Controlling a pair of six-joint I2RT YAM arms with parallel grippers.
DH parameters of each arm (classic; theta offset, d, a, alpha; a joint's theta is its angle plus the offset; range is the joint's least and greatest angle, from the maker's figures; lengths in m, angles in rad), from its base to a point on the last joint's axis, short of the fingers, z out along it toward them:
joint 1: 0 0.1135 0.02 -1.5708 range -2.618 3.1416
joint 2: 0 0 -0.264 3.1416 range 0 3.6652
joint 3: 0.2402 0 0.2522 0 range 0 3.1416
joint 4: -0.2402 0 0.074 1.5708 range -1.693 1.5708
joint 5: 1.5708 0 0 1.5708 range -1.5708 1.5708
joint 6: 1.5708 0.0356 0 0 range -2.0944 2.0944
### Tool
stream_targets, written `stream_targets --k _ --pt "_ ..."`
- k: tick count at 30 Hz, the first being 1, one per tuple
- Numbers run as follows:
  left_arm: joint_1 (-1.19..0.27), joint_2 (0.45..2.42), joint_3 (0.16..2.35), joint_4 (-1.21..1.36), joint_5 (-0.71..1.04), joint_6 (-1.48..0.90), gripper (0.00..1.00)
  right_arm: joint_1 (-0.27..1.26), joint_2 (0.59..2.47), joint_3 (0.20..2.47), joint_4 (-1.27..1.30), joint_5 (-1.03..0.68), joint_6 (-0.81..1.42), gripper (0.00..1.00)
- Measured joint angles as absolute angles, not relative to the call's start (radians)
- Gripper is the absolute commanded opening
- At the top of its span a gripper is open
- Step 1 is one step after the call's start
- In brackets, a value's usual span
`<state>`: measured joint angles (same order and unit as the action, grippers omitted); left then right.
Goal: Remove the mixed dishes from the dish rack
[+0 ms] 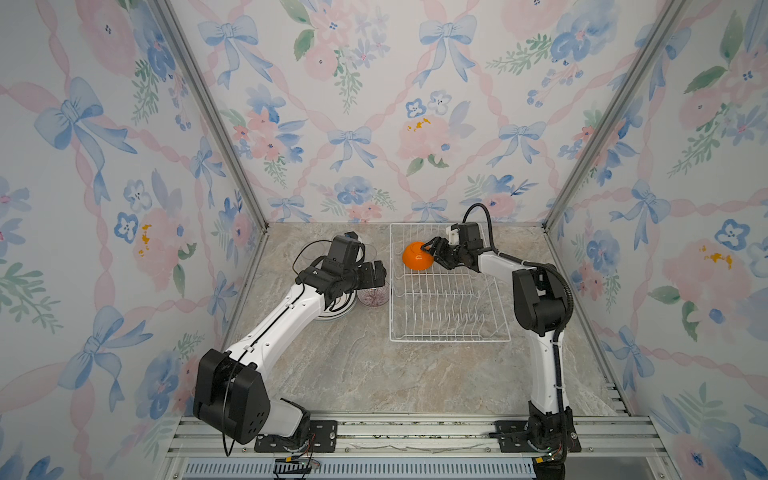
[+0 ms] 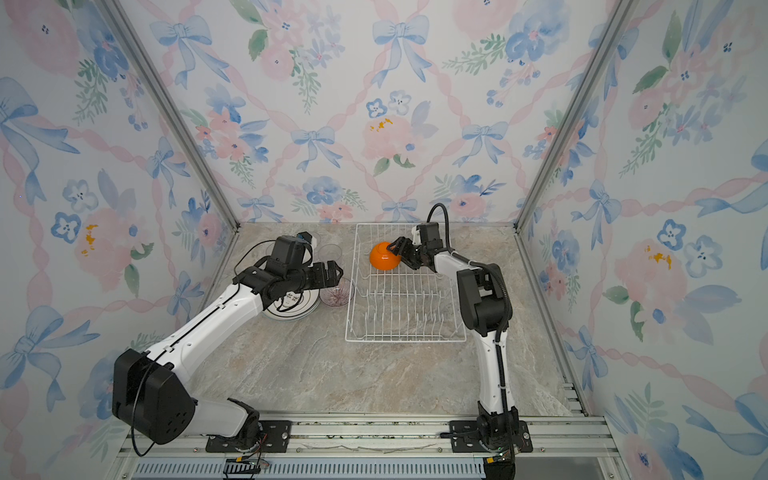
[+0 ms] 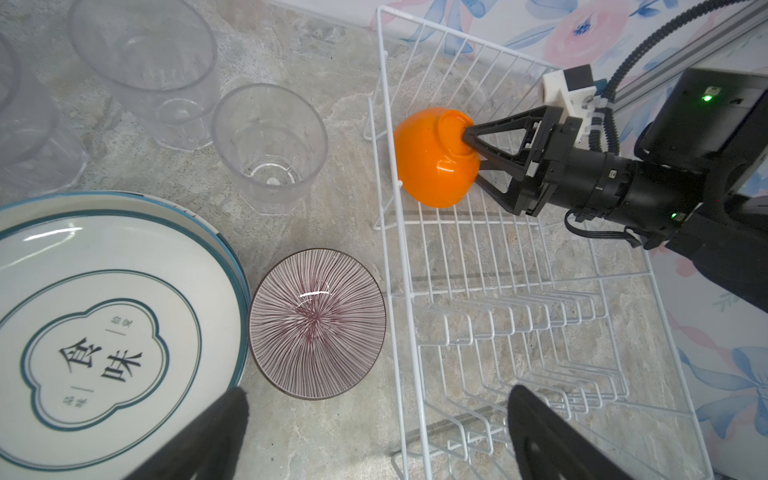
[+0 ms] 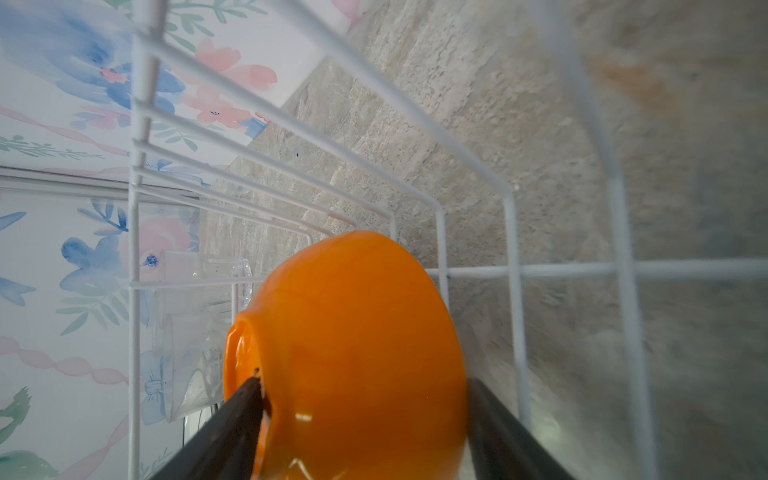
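The orange bowl [image 1: 417, 256] [image 2: 384, 256] lies tipped in the far left corner of the white wire dish rack [image 1: 449, 338] [image 2: 405, 340], its foot turned toward my right gripper [image 1: 432, 251] [image 2: 399, 253]. In the right wrist view the gripper [image 4: 365, 378] is closing on the bowl [image 4: 353, 324]: one finger [image 4: 245, 399] is at the foot ring, the other against the outer wall. The left wrist view shows the same gripper at the bowl [image 3: 432, 166]. My left gripper [image 1: 376, 274] [image 3: 380, 395] hangs open and empty just left of the rack [image 3: 399, 291].
On the table left of the rack lie a stack of white plates [image 3: 104, 311] [image 2: 291, 311], a small striped bowl [image 3: 316, 324] [image 2: 336, 293] and clear tumblers [image 3: 270, 145] [image 3: 145, 62]. Rows of upright prongs [image 3: 519, 332] fill the rack's near half. Walls close in on three sides.
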<state>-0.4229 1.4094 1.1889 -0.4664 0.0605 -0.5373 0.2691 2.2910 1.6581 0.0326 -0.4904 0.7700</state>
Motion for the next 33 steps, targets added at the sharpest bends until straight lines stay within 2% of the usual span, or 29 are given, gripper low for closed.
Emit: stream_targets --k 14,33 --pt "-0.426 1.414 1.19 -0.466 0.061 -0.547 0.98 0.262 2.244 1.606 0.043 -0.465 0.77 0.64" --pt "-0.437 1.416 1.217 -0.466 0.064 -0.547 0.98 0.26 2.091 1.478 -0.047 -0.39 0.74 0.62"
